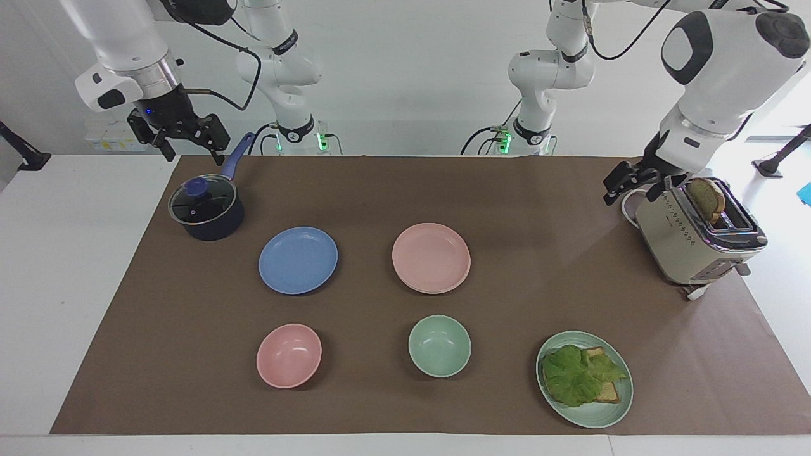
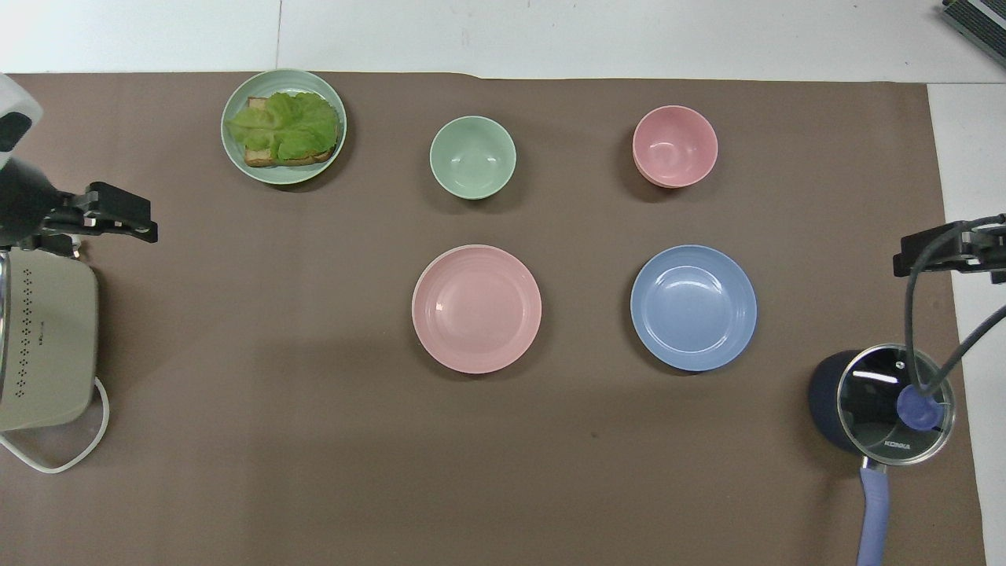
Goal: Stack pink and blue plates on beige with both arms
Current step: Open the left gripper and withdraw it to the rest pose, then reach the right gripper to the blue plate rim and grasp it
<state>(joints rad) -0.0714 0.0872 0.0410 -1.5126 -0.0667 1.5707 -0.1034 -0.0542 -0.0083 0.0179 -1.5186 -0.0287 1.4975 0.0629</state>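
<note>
Two arms, eight items on the brown mat (image 1: 545,209); entries run along the table from the right arm's end to the left arm's end.

1. Right gripper (image 1: 180,138): raised over the mat's corner, on the side of the pot away from its handle. Fingers stand apart, nothing between them. This arm waits.
2. Pot (image 1: 206,209): dark blue, glass lid on, handle pointing toward the robots. It is the item nearest the right arm's base.
3. Blue plate (image 1: 298,259): flat on the mat and bare, with a clear gap between it and the pink plate.
4. Pink bowl (image 1: 289,355): upright, farther from the robots than the blue plate.
5. Pink plate (image 1: 431,256): flat, at mid-table. A thin paler rim shows under the edge that faces away from the robots. This is the beige plate (image 1: 438,292), almost wholly covered, so the pink plate lies stacked on it.
6. Green bowl (image 1: 439,346): upright, farther from the robots than the pink plate.
7. Green plate (image 1: 611,411): carries lettuce on toast, toward the left arm's end.
8. Left gripper (image 1: 619,182): in the air just beside the toaster, well apart from every plate. Fingers apart, holding nothing.
9. Toaster (image 1: 681,244): beige, at the mat's edge, with one slice of bread standing in a slot.
</note>
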